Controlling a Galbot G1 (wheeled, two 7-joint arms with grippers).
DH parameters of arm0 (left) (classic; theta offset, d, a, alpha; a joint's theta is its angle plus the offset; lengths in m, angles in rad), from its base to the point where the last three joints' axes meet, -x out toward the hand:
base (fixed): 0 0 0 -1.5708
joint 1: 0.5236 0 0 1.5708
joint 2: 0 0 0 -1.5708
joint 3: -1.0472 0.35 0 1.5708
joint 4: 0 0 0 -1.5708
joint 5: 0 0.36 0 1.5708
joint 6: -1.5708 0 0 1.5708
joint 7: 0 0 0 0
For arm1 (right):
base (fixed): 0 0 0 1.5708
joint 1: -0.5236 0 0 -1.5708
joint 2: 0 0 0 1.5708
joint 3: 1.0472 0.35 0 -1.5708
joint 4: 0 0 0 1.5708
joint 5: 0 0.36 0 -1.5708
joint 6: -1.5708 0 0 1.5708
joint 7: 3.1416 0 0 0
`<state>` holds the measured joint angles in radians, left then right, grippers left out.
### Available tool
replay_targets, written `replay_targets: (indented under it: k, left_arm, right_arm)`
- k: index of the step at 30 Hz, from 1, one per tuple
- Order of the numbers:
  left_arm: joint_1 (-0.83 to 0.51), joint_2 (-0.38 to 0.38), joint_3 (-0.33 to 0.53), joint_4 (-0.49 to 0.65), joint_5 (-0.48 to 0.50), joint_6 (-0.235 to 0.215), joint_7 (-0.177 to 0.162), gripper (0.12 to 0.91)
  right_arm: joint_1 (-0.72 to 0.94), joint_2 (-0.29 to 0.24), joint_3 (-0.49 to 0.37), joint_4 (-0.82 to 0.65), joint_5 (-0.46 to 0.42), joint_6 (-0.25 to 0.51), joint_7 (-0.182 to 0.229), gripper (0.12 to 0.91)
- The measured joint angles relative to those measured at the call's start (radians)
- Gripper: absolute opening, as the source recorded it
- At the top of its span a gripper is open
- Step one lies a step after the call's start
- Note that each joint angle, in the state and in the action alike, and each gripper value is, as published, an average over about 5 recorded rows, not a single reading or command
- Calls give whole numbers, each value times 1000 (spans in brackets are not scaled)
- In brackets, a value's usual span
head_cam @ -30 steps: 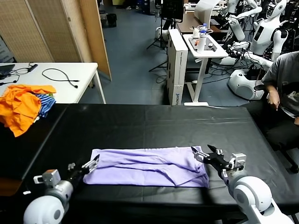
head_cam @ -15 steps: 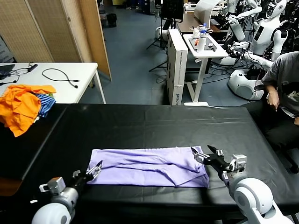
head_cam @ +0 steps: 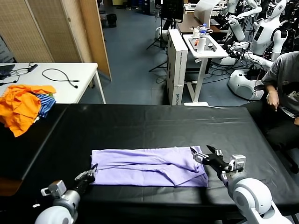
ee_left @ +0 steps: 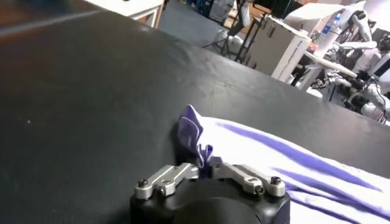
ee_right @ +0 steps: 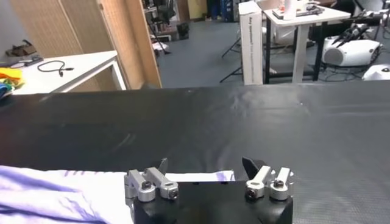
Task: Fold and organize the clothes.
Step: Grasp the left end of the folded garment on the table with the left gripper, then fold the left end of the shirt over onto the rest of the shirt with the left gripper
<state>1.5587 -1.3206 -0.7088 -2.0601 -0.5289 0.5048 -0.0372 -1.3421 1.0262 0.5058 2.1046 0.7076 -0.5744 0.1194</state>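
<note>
The clothes, one pale lavender T-shirt [head_cam: 149, 165], lie folded into a long strip across the near part of the black table [head_cam: 149, 123]. My left gripper [head_cam: 88, 176] is at the strip's left end, shut on a bunched corner of the T-shirt [ee_left: 194, 131]; in the left wrist view my left gripper [ee_left: 205, 165] has the fabric pinched between its fingers. My right gripper [head_cam: 202, 155] stands open at the strip's right end. In the right wrist view my right gripper [ee_right: 206, 164] has a pale edge of the T-shirt [ee_right: 201, 176] lying between its spread fingers.
A heap of orange and blue-striped garments [head_cam: 22, 105] lies at the table's far left. Behind it stands a white table [head_cam: 70, 88] with a black cable [head_cam: 60, 74]. A person [head_cam: 285, 84] sits off the right end.
My left gripper has closed on the T-shirt's left corner and drawn back slightly toward me. The right gripper has stayed open in place.
</note>
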Motion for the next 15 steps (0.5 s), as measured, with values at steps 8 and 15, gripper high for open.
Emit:
replay_targets:
  k: [8, 15]
  left_arm:
    - [56, 109, -95, -16, 203, -114, 40, 192]
    - [96, 165, -167, -21, 326, -167, 36, 192]
  right_arm:
    - [-25, 22, -7, 15, -21, 20, -1, 907]
    - [-57, 37, -6, 32, -42, 29, -5, 907]
